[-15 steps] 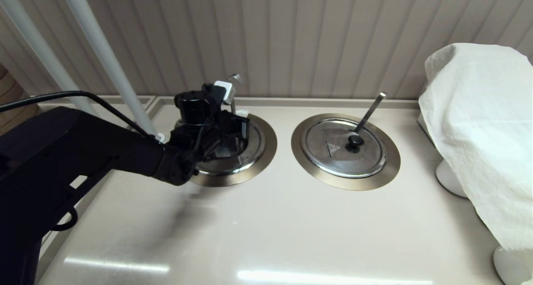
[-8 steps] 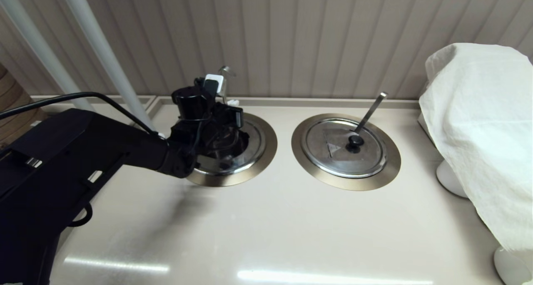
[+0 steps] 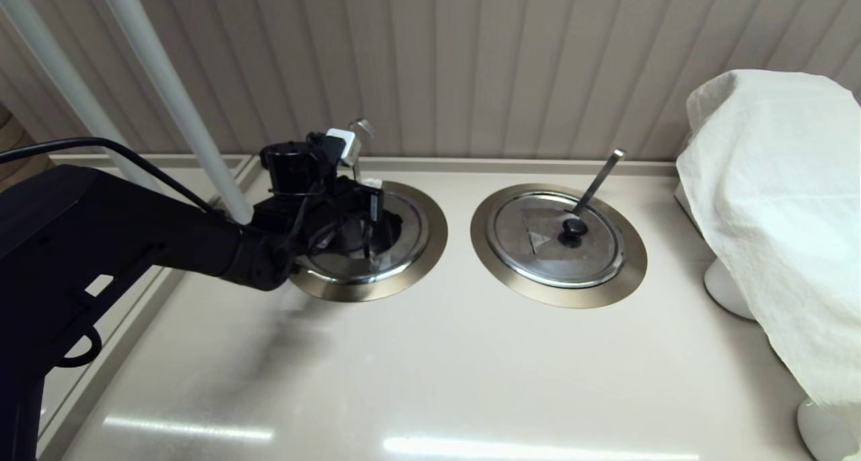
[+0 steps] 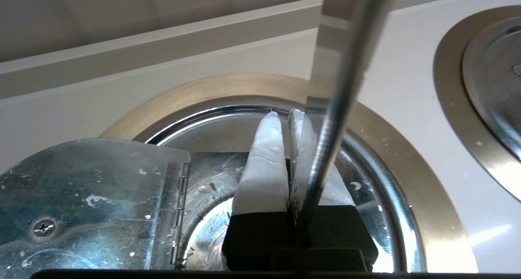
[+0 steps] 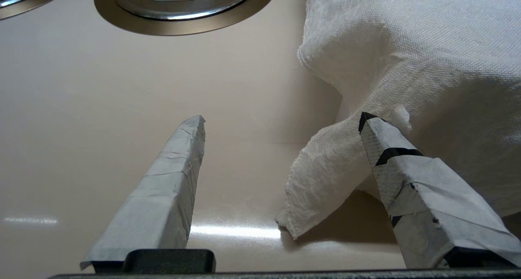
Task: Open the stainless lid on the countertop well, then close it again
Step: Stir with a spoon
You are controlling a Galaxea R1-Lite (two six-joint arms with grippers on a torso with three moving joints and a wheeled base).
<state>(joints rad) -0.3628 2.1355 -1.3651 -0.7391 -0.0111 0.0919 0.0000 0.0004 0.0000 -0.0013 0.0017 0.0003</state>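
left end effector: over the left-hand well, at its rear half; fingers pressed together, only a thin slit between the taped pads. The thin rod is pinched between them; the knob is not visible.
stainless lid: seated in the countertop well, lying flat, partly hidden by the left arm. Wrist view shows a hinged flap on it.
thin rod: rises from between the closed fingers, passing in front of one of them; held by them.
twin lid: closed in the right-hand ring, black knob at centre, flat handle leaning toward the wall.
right end effector: fingers spread wide, low over the surface beside the white cloth, well apart from both wells.
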